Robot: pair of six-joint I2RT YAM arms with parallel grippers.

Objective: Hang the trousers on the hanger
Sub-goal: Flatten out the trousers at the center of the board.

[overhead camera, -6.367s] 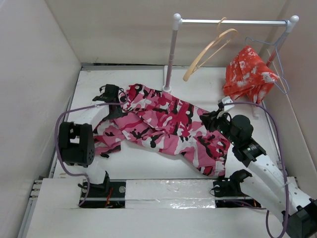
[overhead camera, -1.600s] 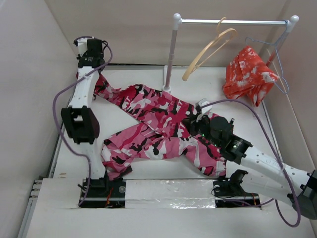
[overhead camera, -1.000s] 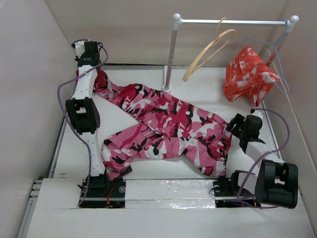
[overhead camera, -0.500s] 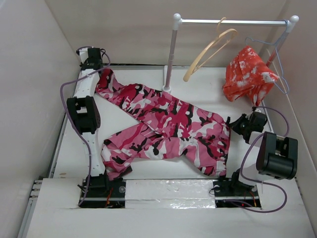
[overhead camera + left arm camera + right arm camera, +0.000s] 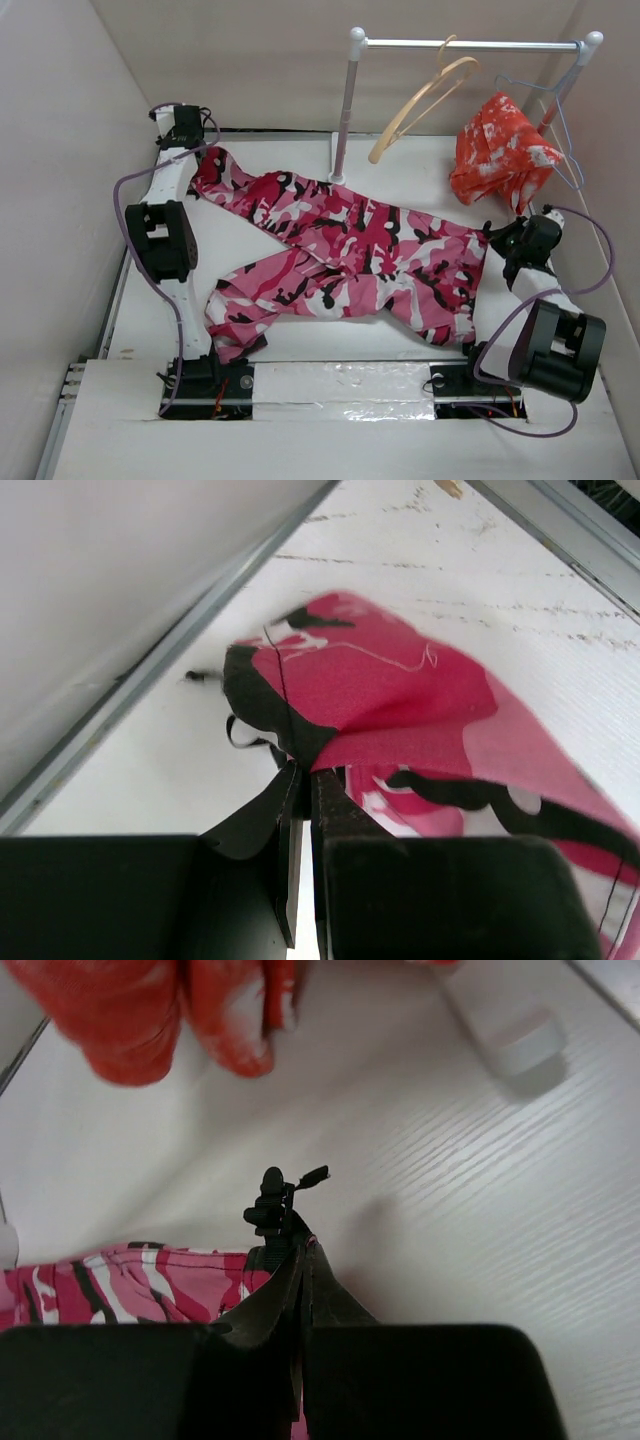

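The pink, red, white and black camouflage trousers (image 5: pixel 350 240) lie stretched across the table from back left to right. My left gripper (image 5: pixel 198 158) is shut on one leg end at the back left corner; in the left wrist view its tips (image 5: pixel 303 770) pinch the dark hem of the trousers (image 5: pixel 400 700). My right gripper (image 5: pixel 497 245) is shut on the opposite end; its tips (image 5: pixel 300 1245) clamp the trousers' edge (image 5: pixel 130 1280) by a black buckle (image 5: pixel 275 1200). The tan wooden hanger (image 5: pixel 420 100) hangs tilted on the rail (image 5: pixel 470 44), apart from both grippers.
A red-orange garment (image 5: pixel 500 150) hangs on a thin wire hanger (image 5: pixel 560 130) at the rail's right end, just above my right gripper, and shows in the right wrist view as well (image 5: pixel 170 1010). The rack's post (image 5: pixel 342 120) stands behind the trousers. Walls close in on both sides.
My right gripper has shut on the trousers' right end and pulled it to the right, stretching the cloth flatter. The left arm has risen, and its gripper has closed on the leg end.
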